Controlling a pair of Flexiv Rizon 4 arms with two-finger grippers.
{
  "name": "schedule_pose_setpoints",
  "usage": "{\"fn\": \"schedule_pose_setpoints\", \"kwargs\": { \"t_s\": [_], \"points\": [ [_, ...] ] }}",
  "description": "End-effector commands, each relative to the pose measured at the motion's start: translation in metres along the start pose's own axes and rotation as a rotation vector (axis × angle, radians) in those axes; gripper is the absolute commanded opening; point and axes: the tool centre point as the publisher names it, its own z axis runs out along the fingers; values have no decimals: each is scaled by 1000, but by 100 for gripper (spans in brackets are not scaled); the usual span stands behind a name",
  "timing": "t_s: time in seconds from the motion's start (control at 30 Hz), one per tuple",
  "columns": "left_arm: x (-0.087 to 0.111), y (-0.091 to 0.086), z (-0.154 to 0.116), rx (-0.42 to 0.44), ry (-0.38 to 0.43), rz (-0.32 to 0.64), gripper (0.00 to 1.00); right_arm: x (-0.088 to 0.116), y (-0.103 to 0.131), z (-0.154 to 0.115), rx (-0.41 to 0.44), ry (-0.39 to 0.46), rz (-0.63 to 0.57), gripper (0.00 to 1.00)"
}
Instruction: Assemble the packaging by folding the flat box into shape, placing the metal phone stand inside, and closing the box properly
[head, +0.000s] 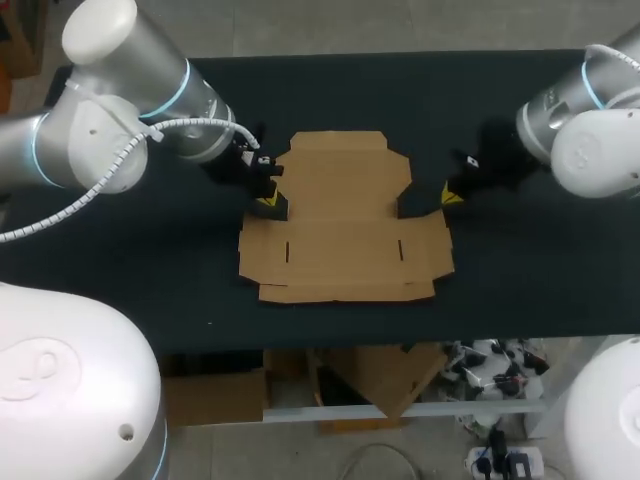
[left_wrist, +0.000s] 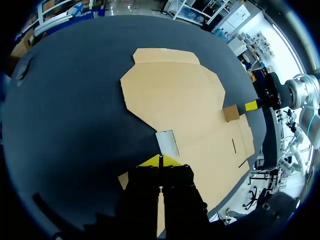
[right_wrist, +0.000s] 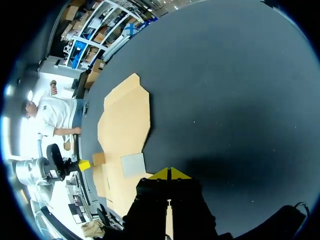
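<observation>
Flat cardboard box (head: 345, 215) lies unfolded on the black table (head: 120, 260), directly between our two grippers. Left gripper (left_wrist: 160, 161) and right gripper (right_wrist: 170, 173) are near its side edges (yellow tips pressed together, gripping nothing).

From above, my left gripper (head: 264, 204) leaves the box's (head: 340, 220) left flap (left_wrist: 167, 143) in plain view; at my right gripper (head: 451, 196) the right flap (left_wrist: 231, 113) is too small to tell whether the tips touch it
</observation>
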Motion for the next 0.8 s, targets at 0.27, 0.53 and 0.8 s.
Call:
{"fn": "schedule_pose_setpoints", "kwargs": {
  "t_s": [0.27,0.53,0.8],
  "points": [
    [0,27,-30,33,-30,-13,0,-11,-25,-45,11,47,1,0],
    [5,45,-46,47,-54,-12,0,-6,-41,-71,10,34,-39,0],
    [6,69,-64,62,-67,-31,0,4,-65,-87,29,19,-78,0]
  ]
}}
